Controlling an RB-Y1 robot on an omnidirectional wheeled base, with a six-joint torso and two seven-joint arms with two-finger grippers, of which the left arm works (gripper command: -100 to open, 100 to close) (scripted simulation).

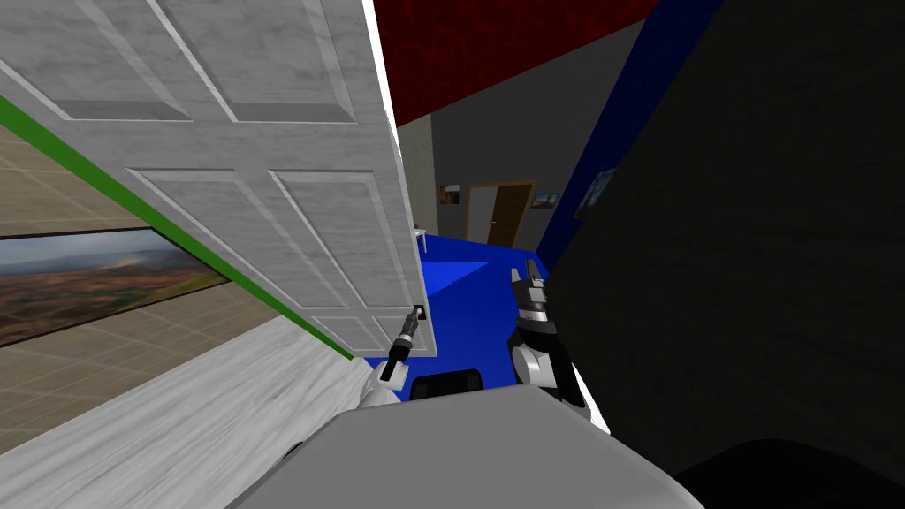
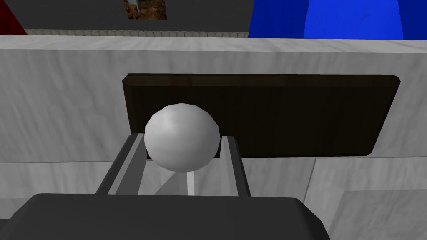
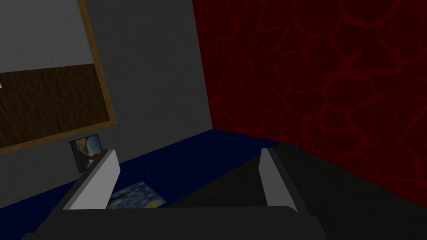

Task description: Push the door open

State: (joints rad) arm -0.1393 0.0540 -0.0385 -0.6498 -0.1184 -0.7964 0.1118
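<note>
A white panelled door (image 1: 265, 159) stands partly swung, and its free edge is just ahead of me. In the left wrist view a round white knob (image 2: 182, 137) sits on a dark plate (image 2: 292, 112) fixed to the door's face. My left gripper (image 2: 183, 139) is shut on the knob, one finger pressing each side. The head view shows that gripper (image 1: 417, 315) reaching up to the door's edge. My right gripper (image 1: 530, 270) is held out to the right of the door, in the gap. Its fingers (image 3: 104, 175) stand wide apart and open, with nothing between them.
A dark wall (image 1: 751, 265) rises close on the right of the gap. Blue floor (image 1: 468, 300) runs beyond the door to a far brown door (image 1: 505, 216). On the left is a beige wall with a landscape picture (image 1: 88, 283), and pale wood-grain floor (image 1: 177, 424) lies below it.
</note>
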